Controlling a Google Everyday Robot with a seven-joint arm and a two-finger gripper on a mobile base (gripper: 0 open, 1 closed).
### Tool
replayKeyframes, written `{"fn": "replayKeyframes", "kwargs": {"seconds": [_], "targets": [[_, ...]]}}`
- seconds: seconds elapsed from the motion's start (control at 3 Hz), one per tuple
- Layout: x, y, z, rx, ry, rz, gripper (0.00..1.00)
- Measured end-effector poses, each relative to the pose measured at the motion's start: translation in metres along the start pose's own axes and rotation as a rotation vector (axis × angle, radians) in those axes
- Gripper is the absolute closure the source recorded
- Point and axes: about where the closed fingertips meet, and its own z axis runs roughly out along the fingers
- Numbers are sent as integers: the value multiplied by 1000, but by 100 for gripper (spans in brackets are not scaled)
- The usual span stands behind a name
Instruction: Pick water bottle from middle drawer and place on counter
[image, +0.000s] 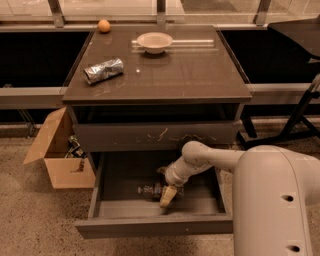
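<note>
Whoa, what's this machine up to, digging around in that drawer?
A one-armed robot has its gripper down inside the open middle drawer, right beside a small water bottle lying on its side on the drawer floor. It doesn't have hold of the bottle yet. The bottle is not yet on the counter, where a foil packet, a bowl and an orange sit.

In the lower middle of the frame, the middle drawer (155, 226) is standing pulled open, and the water bottle (150, 190) is lying on its side on the drawer floor. The arm (210, 157) is bending in from the right, and the gripper (167, 196) is hanging inside the drawer, just beside the bottle's right end. Higher up, a foil packet (103, 70), a bowl (154, 42) and an orange ball (103, 26) are sitting on the counter (180, 75).
</note>
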Motion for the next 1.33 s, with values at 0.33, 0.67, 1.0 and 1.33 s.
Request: {"fn": "replayKeyframes", "kwargs": {"seconds": [0.33, 0.67, 1.0, 1.33], "targets": [[1, -1, 5, -7, 4, -1, 37], [-1, 1, 8, -15, 4, -6, 61], [-8, 10, 16, -42, -2, -29, 85], [-22, 20, 10, -36, -38, -46, 100]]}}
